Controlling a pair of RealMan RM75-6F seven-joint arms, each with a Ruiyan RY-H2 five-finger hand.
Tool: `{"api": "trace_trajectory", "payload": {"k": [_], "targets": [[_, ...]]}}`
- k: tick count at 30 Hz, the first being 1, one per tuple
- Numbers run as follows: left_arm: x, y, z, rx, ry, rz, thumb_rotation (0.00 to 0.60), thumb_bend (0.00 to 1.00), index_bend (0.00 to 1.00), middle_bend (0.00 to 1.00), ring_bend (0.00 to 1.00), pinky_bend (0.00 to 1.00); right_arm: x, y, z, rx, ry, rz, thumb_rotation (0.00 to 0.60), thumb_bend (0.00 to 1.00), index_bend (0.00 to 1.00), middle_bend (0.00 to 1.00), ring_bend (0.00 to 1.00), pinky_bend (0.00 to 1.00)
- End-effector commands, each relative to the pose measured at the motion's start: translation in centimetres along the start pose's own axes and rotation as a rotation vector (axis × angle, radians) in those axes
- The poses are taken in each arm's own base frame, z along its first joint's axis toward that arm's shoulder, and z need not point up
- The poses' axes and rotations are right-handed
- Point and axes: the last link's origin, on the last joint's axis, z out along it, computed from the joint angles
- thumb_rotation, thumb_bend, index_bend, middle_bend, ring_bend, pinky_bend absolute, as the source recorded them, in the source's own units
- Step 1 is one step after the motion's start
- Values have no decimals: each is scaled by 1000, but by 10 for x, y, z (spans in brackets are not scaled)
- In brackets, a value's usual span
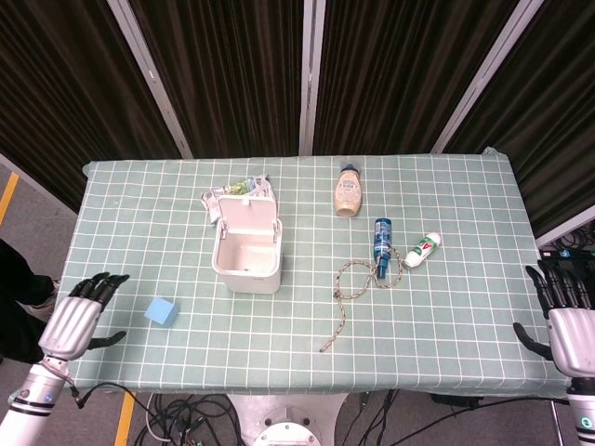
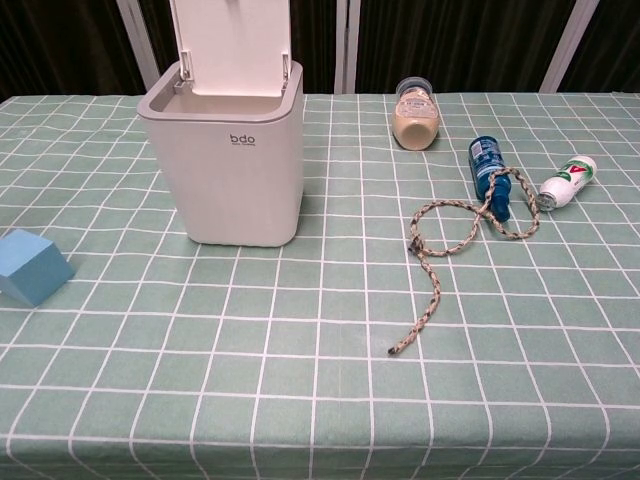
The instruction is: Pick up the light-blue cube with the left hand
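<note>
Head view shows the left hand point(image 1: 72, 321) at the far left, over the near left edge of the surface point(image 1: 139, 214), which is covered by a green cloth with a white grid. Its fingers are spread and it holds nothing. The light-blue foam cube point(image 1: 162, 311) rests on the surface just to the right of this hand, apart from it. In the chest view the light-blue foam cube point(image 2: 32, 266) sits at the left edge of the picture, and neither hand appears.

Right of the cube stands the white plastic bin point(image 1: 247, 249) with its hinged lid raised; its front carries the letters "bdo" in the chest view. A crumpled packet point(image 1: 237, 190) lies just behind the bin.

Further right, a beige bottle point(image 1: 348, 190) lies on its side near the far edge. A length of braided rope point(image 1: 353, 288) forms a loop with one tail running toward the near edge. The loop overlaps the lower end of a blue bottle point(image 1: 382, 242) lying on its side. Just beside it lies a small white bottle with a green label point(image 1: 422, 249).

At the far right, the right hand point(image 1: 568, 321) sits at the near right corner of the surface, fingers spread, holding nothing.
</note>
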Motion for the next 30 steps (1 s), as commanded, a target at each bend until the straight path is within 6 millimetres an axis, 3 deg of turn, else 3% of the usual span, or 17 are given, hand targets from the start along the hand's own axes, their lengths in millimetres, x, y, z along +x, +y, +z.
{"api": "trace_trajectory", "payload": {"k": [1, 8, 21, 30], "targets": [[-14, 11, 5, -46, -56, 7, 600, 1, 145, 173, 117, 224, 1, 2, -1, -7, 0, 0, 600, 176, 0, 0, 0, 0], [-41, 24, 17, -81, -120, 8, 600, 1, 142, 173, 117, 225, 1, 4, 0, -13, -1, 5, 600, 176, 0, 0, 0, 0], [-55, 25, 42, -110, -157, 38, 600, 33, 151, 174, 117, 234, -3, 6, 1, -24, -13, 4, 600, 177, 0, 0, 0, 0], [-62, 23, 53, -104, -170, 69, 600, 162, 263, 263, 207, 380, -4, 10, 1, -37, -20, 6, 600, 178, 0, 0, 0, 0]]}}
